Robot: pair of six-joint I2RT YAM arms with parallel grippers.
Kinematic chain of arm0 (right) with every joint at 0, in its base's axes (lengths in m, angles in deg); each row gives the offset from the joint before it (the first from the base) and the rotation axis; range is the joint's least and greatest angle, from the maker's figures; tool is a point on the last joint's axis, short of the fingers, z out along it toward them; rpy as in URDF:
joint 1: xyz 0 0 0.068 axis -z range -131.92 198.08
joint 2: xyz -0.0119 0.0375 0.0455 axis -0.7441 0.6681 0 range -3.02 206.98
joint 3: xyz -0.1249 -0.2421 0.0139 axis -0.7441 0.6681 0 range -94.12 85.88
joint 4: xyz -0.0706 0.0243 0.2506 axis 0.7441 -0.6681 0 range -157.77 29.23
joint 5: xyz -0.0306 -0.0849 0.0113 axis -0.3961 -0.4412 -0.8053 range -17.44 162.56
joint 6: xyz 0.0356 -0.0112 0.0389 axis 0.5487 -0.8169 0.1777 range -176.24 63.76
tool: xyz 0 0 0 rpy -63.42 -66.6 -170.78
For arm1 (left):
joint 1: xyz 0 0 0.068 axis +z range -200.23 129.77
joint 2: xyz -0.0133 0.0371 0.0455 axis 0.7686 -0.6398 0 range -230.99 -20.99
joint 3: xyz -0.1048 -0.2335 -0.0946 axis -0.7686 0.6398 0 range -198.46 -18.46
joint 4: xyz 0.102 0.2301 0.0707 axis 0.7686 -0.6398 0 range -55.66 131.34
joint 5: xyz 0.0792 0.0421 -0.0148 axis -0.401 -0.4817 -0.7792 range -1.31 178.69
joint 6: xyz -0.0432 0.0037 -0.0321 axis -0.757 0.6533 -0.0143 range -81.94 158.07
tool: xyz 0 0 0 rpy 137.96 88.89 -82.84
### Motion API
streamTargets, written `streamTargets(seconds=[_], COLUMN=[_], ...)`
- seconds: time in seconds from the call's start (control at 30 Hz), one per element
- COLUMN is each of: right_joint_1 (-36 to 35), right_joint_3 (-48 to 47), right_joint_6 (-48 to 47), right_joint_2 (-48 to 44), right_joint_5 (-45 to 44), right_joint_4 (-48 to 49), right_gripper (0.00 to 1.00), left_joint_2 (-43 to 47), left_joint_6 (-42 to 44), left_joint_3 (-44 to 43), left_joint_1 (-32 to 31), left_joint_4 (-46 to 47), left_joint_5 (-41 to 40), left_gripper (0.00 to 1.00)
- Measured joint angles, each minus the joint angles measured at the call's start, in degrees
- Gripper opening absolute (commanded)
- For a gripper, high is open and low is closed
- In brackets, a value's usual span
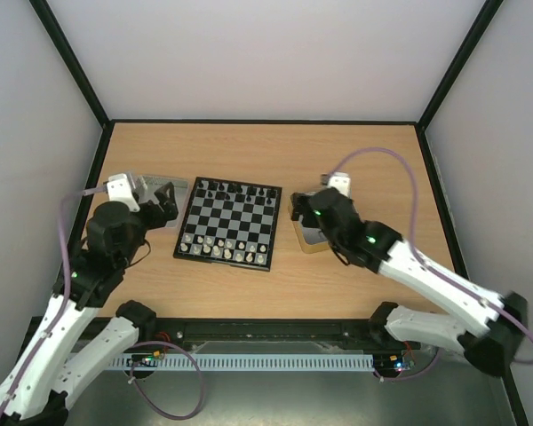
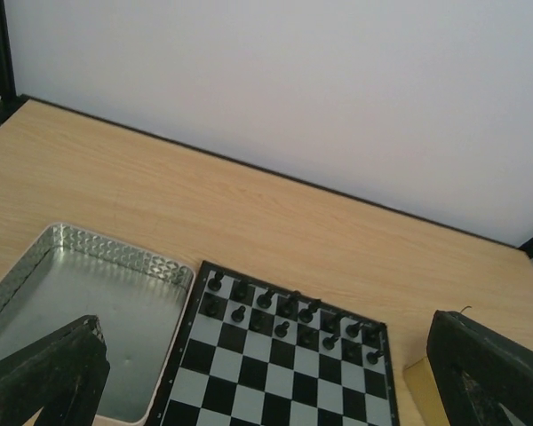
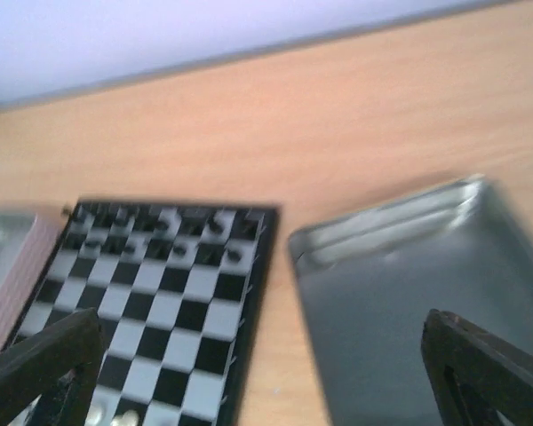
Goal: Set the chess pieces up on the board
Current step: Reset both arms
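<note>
Both sets of my fingers are spread wide with nothing in them. My left gripper (image 2: 266, 377) is over the grey tray (image 1: 160, 181) and my right gripper (image 3: 266, 377) is over the gold-sided tin (image 1: 313, 245). The board (image 1: 226, 222) sits between them, with the white chess pieces (image 1: 220, 248) along its near rows and the black pieces (image 1: 235, 188) at the far side.

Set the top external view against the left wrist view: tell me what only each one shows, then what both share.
Only the top external view: the white chess pieces on the board, in its near rows, and the right gripper. Only the left wrist view: the embossed pattern on the wall of the grey tray. Both: the left gripper, the board, black pieces on its far rows, the tray, the wooden table.
</note>
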Motion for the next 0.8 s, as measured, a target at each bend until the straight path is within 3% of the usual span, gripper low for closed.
streamTargets(seconds=[0.3,0.5,0.8], right_joint_1=[0.4,0.4,0.4], right_joint_3=[7.5,7.1,1.5], right_joint_6=[-2.6,-3.3,-4.5], right_joint_2=[-28.2,-37.1,-43.4], right_joint_5=[-17.4,-24.5,-30.1], right_joint_4=[-0.5,-4.5,-9.1], right_gripper=[0.98,0.98,0.98], left_joint_2=[8.6,9.7,12.0], left_joint_6=[1.1,1.1,1.1], left_joint_3=[-2.4,-6.1,-14.4], left_joint_1=[0.0,0.0,0.0], left_joint_4=[-3.4,-9.0,-13.0], left_joint_5=[0.2,-1.7,-2.6], left_gripper=[0.99,0.99,0.99])
